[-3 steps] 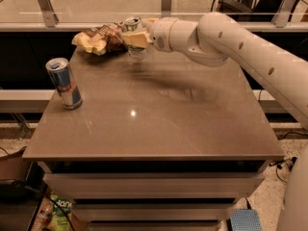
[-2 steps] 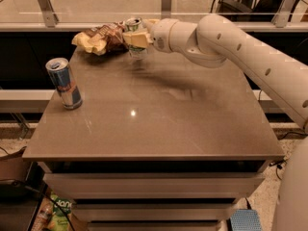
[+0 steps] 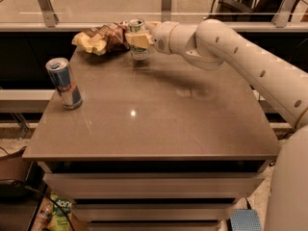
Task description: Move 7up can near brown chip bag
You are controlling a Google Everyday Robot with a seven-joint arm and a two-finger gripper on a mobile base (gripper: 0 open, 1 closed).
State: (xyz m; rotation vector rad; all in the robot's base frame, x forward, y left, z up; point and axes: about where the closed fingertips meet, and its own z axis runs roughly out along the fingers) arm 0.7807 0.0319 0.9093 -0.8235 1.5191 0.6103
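warm dim light, shadow beneath gripper (image 3: 138, 39) at far table (image 3: 192, 129) edge (central glare)

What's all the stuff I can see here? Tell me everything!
7up can: one, white and green with a silver top, back of the table, right beside the chip bag.
brown chip bag: one, brown with pale yellow ends, back left of the table.
slim can: one, blue and silver, upright near the left edge.
table: one, grey-brown, centre.
arm: one, white, reaching in from the right.
gripper: one, pale yellow fingers, closed around the 7up can.
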